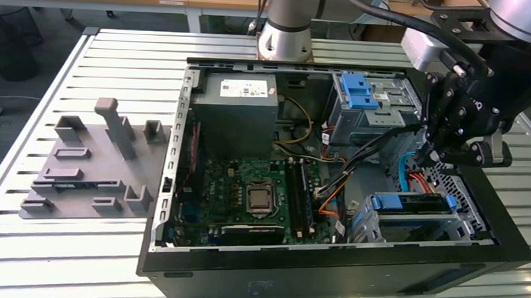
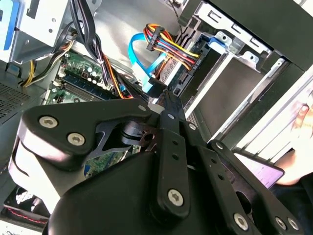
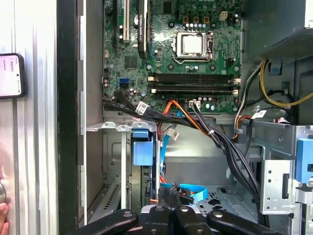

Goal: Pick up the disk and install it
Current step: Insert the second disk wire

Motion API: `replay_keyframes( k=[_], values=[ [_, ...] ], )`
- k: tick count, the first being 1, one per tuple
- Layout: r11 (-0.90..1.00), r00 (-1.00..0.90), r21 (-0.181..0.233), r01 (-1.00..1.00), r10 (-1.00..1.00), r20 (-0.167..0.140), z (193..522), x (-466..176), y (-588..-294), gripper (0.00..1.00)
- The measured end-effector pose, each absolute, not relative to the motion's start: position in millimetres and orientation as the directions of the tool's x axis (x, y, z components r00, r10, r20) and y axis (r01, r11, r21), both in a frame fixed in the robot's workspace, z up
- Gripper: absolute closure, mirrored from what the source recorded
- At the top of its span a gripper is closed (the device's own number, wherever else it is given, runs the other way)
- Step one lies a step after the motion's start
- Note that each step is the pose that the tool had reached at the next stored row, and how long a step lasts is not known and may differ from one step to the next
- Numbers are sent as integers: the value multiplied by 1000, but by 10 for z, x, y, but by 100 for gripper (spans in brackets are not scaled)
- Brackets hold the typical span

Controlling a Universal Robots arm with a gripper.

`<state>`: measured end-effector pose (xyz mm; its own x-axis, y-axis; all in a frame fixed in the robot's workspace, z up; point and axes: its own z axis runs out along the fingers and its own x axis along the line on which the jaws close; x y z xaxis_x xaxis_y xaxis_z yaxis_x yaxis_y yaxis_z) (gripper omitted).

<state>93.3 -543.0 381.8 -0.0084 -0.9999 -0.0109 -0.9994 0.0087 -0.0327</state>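
The hand (image 1: 444, 155), fingers together and gripping nothing, hangs inside the open case (image 1: 332, 270) at the exterior view's right. The disk (image 1: 409, 204) sits in the near-right bay (image 1: 457, 225), just below.

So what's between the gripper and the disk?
In the exterior view, blue and orange cables run between the gripper and the disk in its bay.

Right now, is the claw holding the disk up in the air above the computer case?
No. In the exterior view the claw is down inside the open case, among the cables, above the drive bay.
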Motion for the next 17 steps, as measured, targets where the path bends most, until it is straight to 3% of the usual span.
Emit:
replay_keyframes(
  k=[17],
  values=[
    [9, -8, -32, -999, -1000, -11, 3846, 622, -5376, 89]
  ],
)
